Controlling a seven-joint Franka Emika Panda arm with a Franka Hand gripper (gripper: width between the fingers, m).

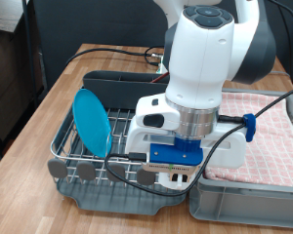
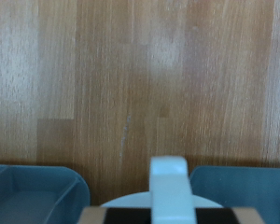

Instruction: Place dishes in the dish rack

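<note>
The bright-blue plate (image 1: pixel 92 119) stands upright in the silver wire dish rack (image 1: pixel 68 146) at the exterior view's left. The arm's hand (image 1: pixel 174 156) hangs low over the rack's right end, and its fingertips are hidden there. In the wrist view my gripper (image 2: pixel 173 191) holds one upright white piece, the cup's handle, jaws nearly together, against a white rounded rim that looks like the white cup (image 2: pixel 126 200). The wooden spoon is out of view.
A grey plastic bin (image 1: pixel 246 203) holding pink checked cloth (image 1: pixel 278 127) sits right of the rack. Black cables cross the wooden table (image 1: pixel 54 97) behind the rack. The wrist view shows bare wood (image 2: pixel 140 84) with grey-blue plastic walls (image 2: pixel 33 191) at both lower corners.
</note>
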